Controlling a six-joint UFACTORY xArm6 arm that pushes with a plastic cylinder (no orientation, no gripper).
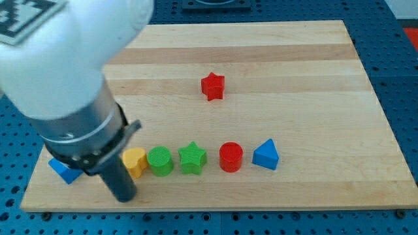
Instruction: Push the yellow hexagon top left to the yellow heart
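Rod tip (125, 196) is seen near the board's bottom-left corner, close to the bottom edge. No pincer is fitted, so no open/closed state applies; only the bare rod end is available for pushing.

A yellow block (135, 161) sits just up and to the view's right of the tip, partly hidden behind the rod and arm housing. Contact can't be confirmed; touching or a hair apart. Shape is half occluded, so whether it is the hexagon or the heart cannot be told. No second yellow block is visible; it is presumably hidden behind the arm, which covers much of the board's left side.

Key relation: the visible yellow block lies up-right of the tip, while the required push direction is toward the top-left. Judged from this, the tip is on the wrong side. It would need to be brought round to the block's lower-right face before a push up-left is made.

Risk: the green cylinder (160, 160) is touching or nearly touching the yellow block's right side, so little room is left for the tip there.

Rest of the row near the bottom edge, toward the right: green star (192, 158), red cylinder (230, 156), blue triangle (266, 155). A blue block (64, 170) is at the bottom-left corner, a red star (212, 86) near mid-board.

No containers are present.
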